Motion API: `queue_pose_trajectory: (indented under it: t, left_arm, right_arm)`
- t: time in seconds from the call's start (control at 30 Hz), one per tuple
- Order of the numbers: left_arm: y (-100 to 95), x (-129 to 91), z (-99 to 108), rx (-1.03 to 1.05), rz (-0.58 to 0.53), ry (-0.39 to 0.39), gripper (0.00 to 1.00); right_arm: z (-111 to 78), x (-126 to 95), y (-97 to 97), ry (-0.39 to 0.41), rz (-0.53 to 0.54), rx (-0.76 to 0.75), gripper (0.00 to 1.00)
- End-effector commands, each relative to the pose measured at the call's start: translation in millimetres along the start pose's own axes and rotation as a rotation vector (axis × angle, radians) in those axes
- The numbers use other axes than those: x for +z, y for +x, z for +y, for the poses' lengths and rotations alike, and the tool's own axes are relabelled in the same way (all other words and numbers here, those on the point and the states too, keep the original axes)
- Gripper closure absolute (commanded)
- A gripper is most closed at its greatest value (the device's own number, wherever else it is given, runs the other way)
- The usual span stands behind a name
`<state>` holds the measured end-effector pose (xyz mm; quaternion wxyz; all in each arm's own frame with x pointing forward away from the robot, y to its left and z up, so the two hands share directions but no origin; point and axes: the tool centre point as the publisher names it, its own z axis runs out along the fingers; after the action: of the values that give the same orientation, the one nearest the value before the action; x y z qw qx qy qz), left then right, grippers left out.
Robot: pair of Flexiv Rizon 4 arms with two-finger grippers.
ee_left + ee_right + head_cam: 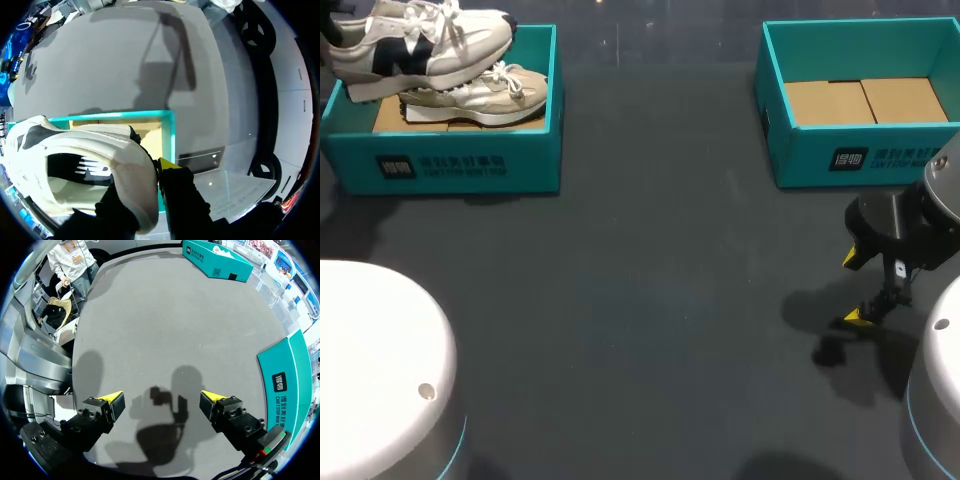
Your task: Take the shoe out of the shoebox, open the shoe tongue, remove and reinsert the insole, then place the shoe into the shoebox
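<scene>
- Head view: the left shoebox [445, 165], teal, stands at the far left of the dark desk [640, 300].
- A raised shoe [425, 45], white with dark side panels, hangs over this box's back edge, toe pointing towards the middle of the desk.
- A second shoe [480, 95], beige, lies inside the same box, just under and in front of the raised one.
- The right shoebox [860, 160], also teal, stands at the far right, well apart from the left one; its brown cardboard floor [865, 100] shows.
- The right claw [857, 288] hangs over bare desk in front of the right shoebox, its two yellow tips spread wide.
- Left wrist view: the left claw [150, 185] pinches the raised shoe [90, 165] at the heel collar. One yellow fingertip [167, 164] presses the outside of the heel; the other finger is mostly hidden by the shoe.
- Under the shoe lies the left shoebox [167, 130], with the desk [125, 55] stretching ahead.
- Right wrist view: the right claw [164, 400] is spread, holding nothing, and its shadow falls on the desk [165, 320] between the fingers.
- The right shoebox [282, 385] stands just beside one finger; the left shoebox [215, 260] sits far across the desk.
</scene>
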<state>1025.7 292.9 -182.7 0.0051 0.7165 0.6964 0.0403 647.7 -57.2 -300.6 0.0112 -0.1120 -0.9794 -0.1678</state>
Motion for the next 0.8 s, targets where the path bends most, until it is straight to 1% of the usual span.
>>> queue_pose_trajectory:
  t: [0.03, 0.37, 0.43, 0.47, 0.53, 0.63, 0.7, 0.8]
  left_arm:
    - [2.5, -27.5, -4.1, 0.003, -0.001, 0.001, 1.0]
    - [2.5, -27.5, -4.1, 0.003, -0.001, 0.001, 1.0]
    - [3.6, -31.9, -10.7, 0.0, -0.01, 0.011, 1.0]
    - [3.7, -39.3, -13.9, -0.016, -0.012, 0.017, 1.0]
    - [3.9, -53.7, -20.2, -0.022, -0.007, -0.002, 1.0]
    - [2.7, -77.4, -30.3, -0.029, -0.009, -0.011, 1.0]
    - [-1.5, -91.1, -37.2, -0.03, -0.012, -0.014, 1.0]
    - [-13.4, -107.0, -52.1, -0.025, -0.005, -0.03, 1.0]
  right_arm:
    - [-0.3, 0.2, 1.7, 0.001, -0.003, 0.0, 0.0]
    - [-0.3, 0.2, 1.7, 0.001, -0.003, 0.0, 0.0]
    - [-0.3, 0.2, 1.7, 0.001, -0.003, 0.0, 0.0]
    - [-0.3, 0.2, 1.7, 0.001, -0.003, 0.0, 0.0]
    - [-0.3, 0.2, 1.7, 0.001, -0.003, 0.0, 0.0]
    - [-0.3, 0.2, 1.7, 0.001, -0.003, 0.0, 0.0]
    - [-0.3, 0.2, 1.7, 0.001, -0.003, 0.0, 0.0]
    - [-0.3, 0.2, 1.7, 0.001, -0.003, 0.0, 0.0]
